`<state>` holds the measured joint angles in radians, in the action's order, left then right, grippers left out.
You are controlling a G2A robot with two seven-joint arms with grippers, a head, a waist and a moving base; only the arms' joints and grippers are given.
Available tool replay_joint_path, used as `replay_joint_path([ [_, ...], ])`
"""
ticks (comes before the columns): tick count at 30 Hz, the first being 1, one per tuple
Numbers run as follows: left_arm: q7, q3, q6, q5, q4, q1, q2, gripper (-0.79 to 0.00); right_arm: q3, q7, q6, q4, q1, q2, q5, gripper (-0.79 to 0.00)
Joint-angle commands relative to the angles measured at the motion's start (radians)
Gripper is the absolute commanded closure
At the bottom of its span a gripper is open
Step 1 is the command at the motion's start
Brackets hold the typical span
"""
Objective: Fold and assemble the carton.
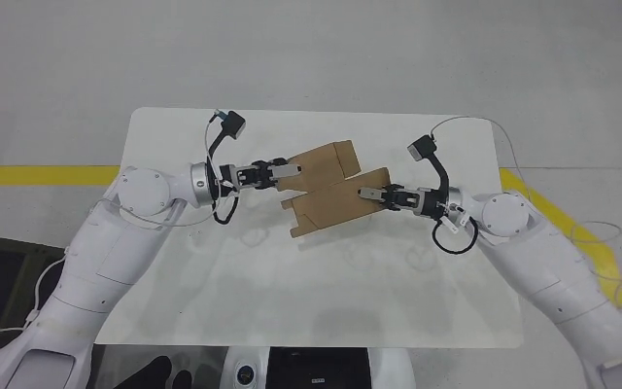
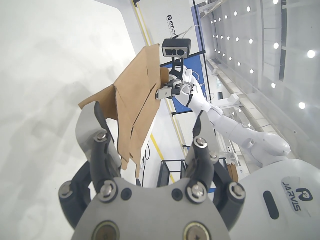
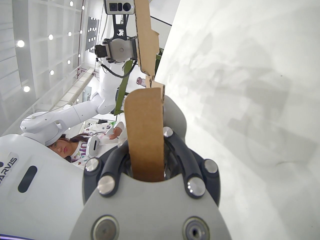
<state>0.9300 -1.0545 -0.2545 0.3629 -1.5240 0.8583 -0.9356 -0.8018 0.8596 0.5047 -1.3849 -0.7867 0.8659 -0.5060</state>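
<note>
Pinching the carton (image 1: 326,187), the right gripper (image 1: 366,194) faces the left gripper (image 1: 291,169), spread open around its opposite edge.

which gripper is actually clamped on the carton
The right gripper: its fingers are shut on a flap of the carton. The left gripper has its fingers spread wide, not closed.

White wall board (image 2: 160,13) in room behind table (image 2: 50,51): 1 line dark lettering beside round logo, brand print, left unread. Brown carton (image 1: 330,194): faces plain. No numbers legible.
</note>
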Motion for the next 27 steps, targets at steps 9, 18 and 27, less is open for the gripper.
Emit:
replay_joint_path([
  [9, 0.002, 0.003, 0.023, -0.013, 0.005, -0.001, -0.008, -0.486, -0.029, 0.012, 0.0, 0.003, -0.018, 0.011, 0.015, 0.0],
  [18, 0.001, 0.015, 0.049, -0.053, 0.02, -0.006, -0.016, -0.302, -0.051, 0.024, -0.011, -0.006, -0.028, 0.02, 0.036, 0.0],
  [27, 0.008, 0.037, 0.056, -0.069, 0.045, -0.017, -0.028, -0.179, -0.075, 0.033, -0.019, -0.013, -0.042, 0.029, 0.052, 0.0],
])
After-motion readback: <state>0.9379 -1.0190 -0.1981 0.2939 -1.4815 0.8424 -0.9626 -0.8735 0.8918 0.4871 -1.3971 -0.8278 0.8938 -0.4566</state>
